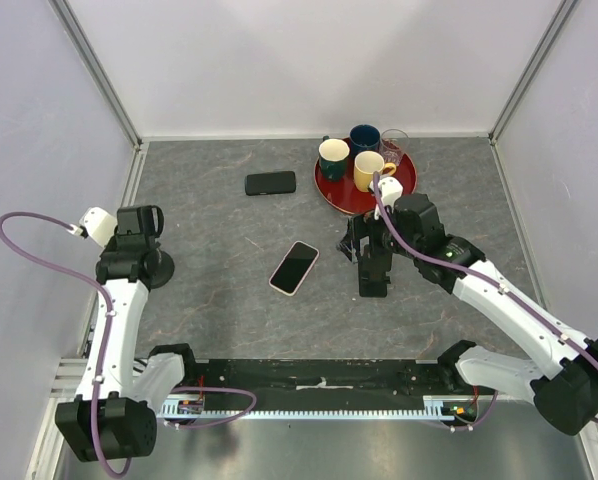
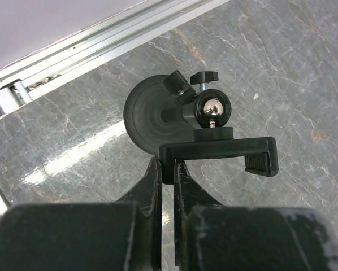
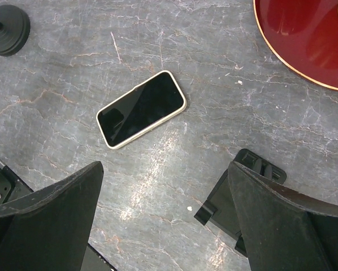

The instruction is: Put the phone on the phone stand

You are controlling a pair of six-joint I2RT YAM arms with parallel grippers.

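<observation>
While your left end effector (image 2: 168, 169) pinches the stand (image 2: 217, 151), likely steadying it, the phone (image 3: 142, 109) lies flat. Right end effector (image 3: 166, 195) hangs wide open above it, empty.

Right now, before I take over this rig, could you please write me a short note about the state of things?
Left hand: shut on the holder bar of the phone stand, at the left of the table.
Right hand: open, empty, above the table near the phone.
The phone lies flat, screen up, mid-table, untouched. A dark phone lies farther back.
Done: stand gripped.
To do: pick up the phone, set it in the stand.
</observation>
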